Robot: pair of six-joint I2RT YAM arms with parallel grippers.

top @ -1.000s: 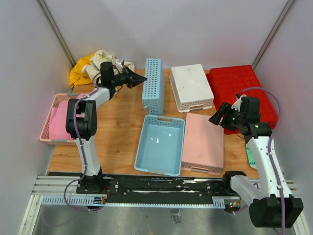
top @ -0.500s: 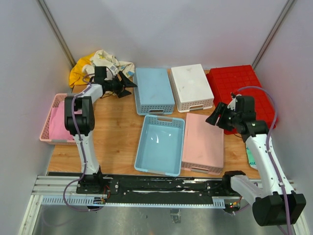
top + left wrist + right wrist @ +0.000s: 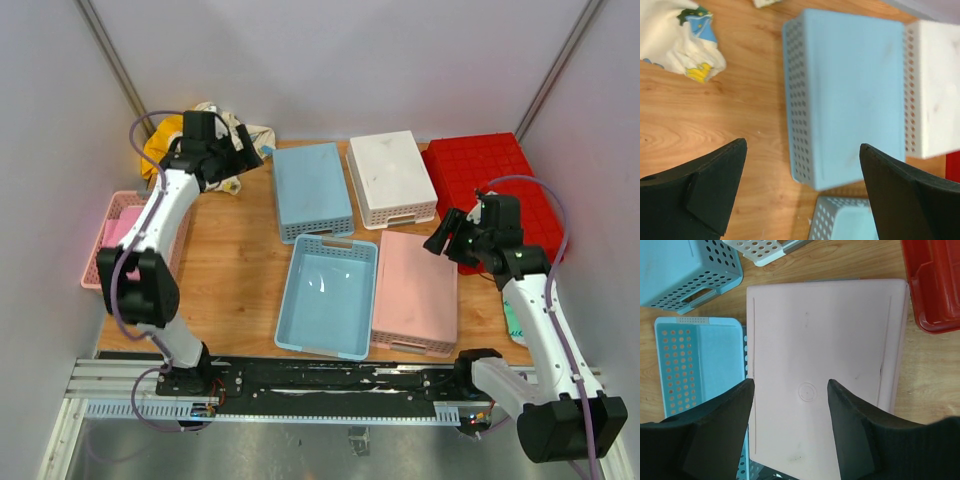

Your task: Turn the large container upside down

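The red bin (image 3: 495, 190) is set at the far right of the table (image 3: 240, 270), just right of the white basket (image 3: 392, 178). Its grid-ribbed face is turned upward. Its long axis is laid from far to near, slanted a little so that the near end is swung toward the right wall.

The right gripper (image 3: 447, 238) is held at the bin's near left corner, beside it and not on it. In the right wrist view the right gripper (image 3: 790, 390) is seen above the upturned pink basket (image 3: 825, 370), with the bin (image 3: 935, 285) up and to the right of its fingers (image 3: 850, 425). The jaws are parted about halfway and nothing is held between them.

The left gripper (image 3: 245, 155) is kept well apart from the bin, at the far left of the table near the cloth pile (image 3: 175, 140). Its jaws are spread wide and nothing is gripped; through the left wrist view the gripper (image 3: 802, 150) is seen above bare wood and the upturned blue basket (image 3: 850, 95).

The bin's near left corner is covered by the right wrist in the top view. Only one corner is caught in the right wrist view, cut off by the frame edge, and only a red sliver is shown at the right edge of the left wrist view. Whether the bin's right side lies wholly on the table cannot be told.
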